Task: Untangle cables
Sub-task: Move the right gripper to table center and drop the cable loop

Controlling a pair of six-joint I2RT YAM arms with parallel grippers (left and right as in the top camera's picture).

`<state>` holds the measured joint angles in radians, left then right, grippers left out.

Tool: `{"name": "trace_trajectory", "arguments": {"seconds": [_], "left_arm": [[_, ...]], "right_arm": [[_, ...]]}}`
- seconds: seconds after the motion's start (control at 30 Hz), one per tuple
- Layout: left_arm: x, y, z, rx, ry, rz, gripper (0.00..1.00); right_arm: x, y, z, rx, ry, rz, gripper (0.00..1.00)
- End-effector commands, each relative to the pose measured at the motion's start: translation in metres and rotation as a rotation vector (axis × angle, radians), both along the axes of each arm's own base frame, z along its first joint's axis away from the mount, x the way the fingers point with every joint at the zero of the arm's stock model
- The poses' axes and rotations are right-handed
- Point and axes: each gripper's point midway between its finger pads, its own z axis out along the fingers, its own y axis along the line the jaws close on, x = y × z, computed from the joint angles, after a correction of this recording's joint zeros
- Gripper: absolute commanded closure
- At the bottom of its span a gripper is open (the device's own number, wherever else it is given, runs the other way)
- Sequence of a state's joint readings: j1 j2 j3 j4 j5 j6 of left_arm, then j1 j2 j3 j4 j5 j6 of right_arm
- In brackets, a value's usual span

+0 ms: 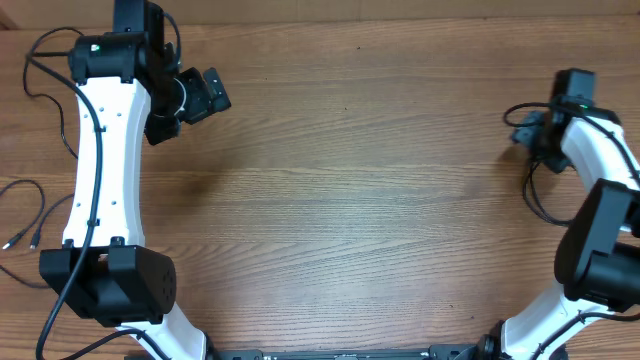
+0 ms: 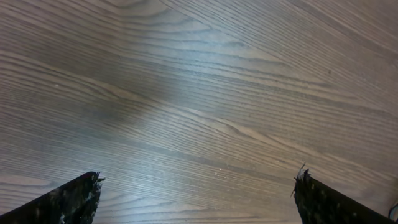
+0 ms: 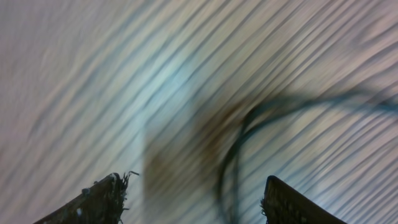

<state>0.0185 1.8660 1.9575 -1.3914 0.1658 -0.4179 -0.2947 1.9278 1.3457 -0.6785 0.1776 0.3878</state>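
My left fingers point(image 2: 68, 202) are spread as wide as they go, with only bare tabletop point(image 2: 205, 93) between them. My right fingers point(image 3: 93, 202) are spread too. A thin dark cord point(image 3: 231, 163) lies on the wood in the gap, closer to the right-hand fingertip. That view is smeared, but I see no pinch on the cord. It runs straight ahead from the fingers, then bends off to the right in a loop, so its long axis here points away from me.

From overhead, a dark loop point(image 1: 529, 195) sits just beside the right fingers, on the side toward the arm's base. I cannot tell whether it is that cord or the arm's own wiring. More thin cables point(image 1: 34, 238) with small plugs lie at the far left edge, outside the left arm point(image 1: 100, 150) and well apart from its fingers.

The right arm is nearer to a cord, so I judge it should act, coming down with its fingers straddling the cord across its run.
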Motion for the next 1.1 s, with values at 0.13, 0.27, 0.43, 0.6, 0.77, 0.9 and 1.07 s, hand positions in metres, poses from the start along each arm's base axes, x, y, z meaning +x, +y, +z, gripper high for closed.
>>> {"name": "trace_trajectory", "arguments": {"seconds": [0.13,0.27,0.43,0.6,0.77,0.9,1.07], "left_arm": [[-0.002,-0.023,0.002,-0.017,0.001,-0.051,0.01],[-0.003,-0.034,0.002,-0.024,0.008,-0.048,0.0],[-0.005,-0.046,0.002,-0.019,0.006,-0.08,0.0],[-0.001,-0.05,0.002,-0.017,-0.011,-0.091,0.01],[0.004,-0.041,0.0,0.037,-0.023,-0.075,0.0],[0.009,-0.038,0.0,0.058,-0.042,-0.067,0.01],[0.013,-0.038,0.001,0.057,-0.057,-0.066,0.0]], "right_arm": [[-0.001,-0.023,-0.018,-0.043,-0.005,-0.084,0.33],[-0.004,-0.018,-0.038,-0.004,0.031,-0.09,0.44],[0.002,0.015,-0.049,0.179,0.009,-0.033,0.77],[0.019,0.081,-0.034,0.474,-0.075,0.102,0.96],[0.01,0.18,-0.021,0.703,-0.017,0.292,0.96],[0.0,0.259,-0.002,0.795,0.003,0.484,0.96],[-0.013,0.331,0.033,0.791,-0.001,0.681,0.96]]}}
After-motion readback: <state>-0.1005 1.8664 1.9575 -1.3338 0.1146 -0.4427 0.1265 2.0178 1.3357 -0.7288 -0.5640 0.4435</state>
